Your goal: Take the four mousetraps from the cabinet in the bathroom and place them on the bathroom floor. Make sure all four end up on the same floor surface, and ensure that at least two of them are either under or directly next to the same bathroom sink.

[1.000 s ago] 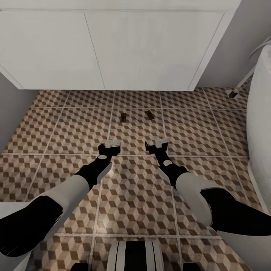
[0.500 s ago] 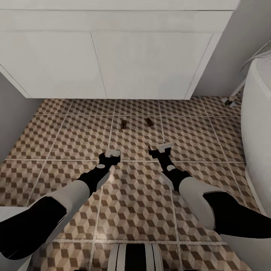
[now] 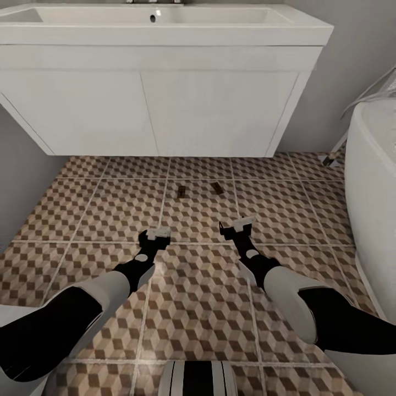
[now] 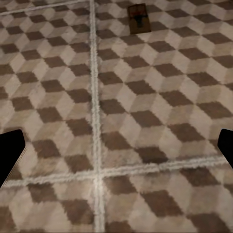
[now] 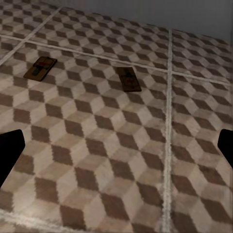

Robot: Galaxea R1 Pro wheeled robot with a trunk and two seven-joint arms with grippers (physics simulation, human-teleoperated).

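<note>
Two mousetraps lie flat on the cube-patterned bathroom floor [image 3: 110, 203], just in front of the white sink vanity [image 3: 165, 110]: one mousetrap [image 3: 181, 191] to the left, the other mousetrap [image 3: 217, 188] to the right. My left gripper [image 3: 158, 234] hovers low over the tiles, short of the left trap, open and empty. My right gripper [image 3: 237, 225] is also open and empty, short of the right trap. The left wrist view has one trap [image 4: 138, 18] ahead of the open gripper [image 4: 116, 155]. The right wrist view has both traps [image 5: 40, 68] [image 5: 128, 79] beyond the open gripper [image 5: 116, 150]. The cabinet is in view.
The wall-hung vanity carries a white sink basin [image 3: 159, 22] and leaves a gap above the floor. A white bathtub [image 3: 374, 192] stands close on the right. A grey wall [image 3: 16, 165] closes the left side.
The camera has lifted and tilted, bringing the sink basin into view. Both traps stay where they lay. Both grippers stay open and hold about the same distance short of the traps.
</note>
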